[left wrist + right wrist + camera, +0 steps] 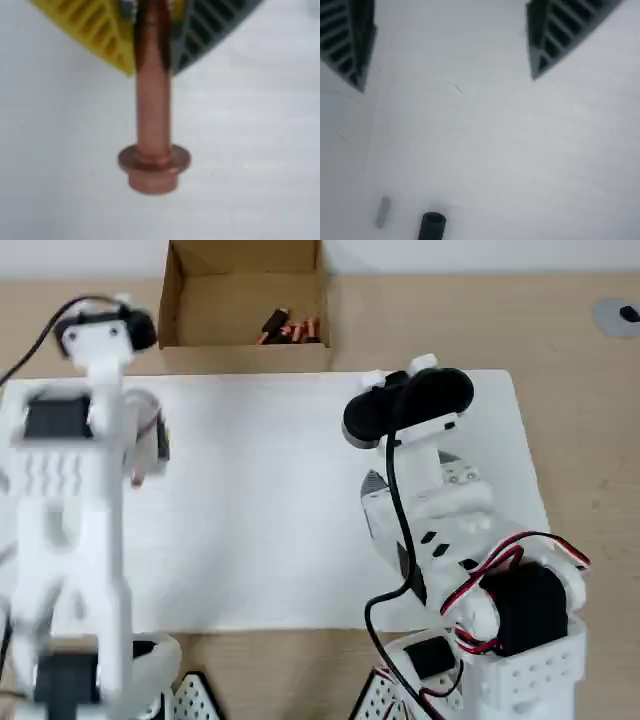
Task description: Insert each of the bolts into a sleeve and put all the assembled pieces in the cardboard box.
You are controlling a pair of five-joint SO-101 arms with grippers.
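High view: the cardboard box (245, 358) stands at 12 o'clock of the white sheet (260, 520) on the surface, with some copper-coloured pieces (292, 330) inside.

Left wrist view: the left gripper (152, 55) is closed on the bolt (153, 125). It pinches the smooth copper shank, and the flanged head is free.

Right wrist view: the right gripper (447, 75) is wide open over the sheet. The short black sleeve (432, 226) lies near. I think it should grasp the sleeve mid-body, keeping the bore free and lined up with the shank.

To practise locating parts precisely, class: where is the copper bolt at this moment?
In the left wrist view, the copper bolt is clamped by its shank in the left gripper, head end free, over the white sheet.
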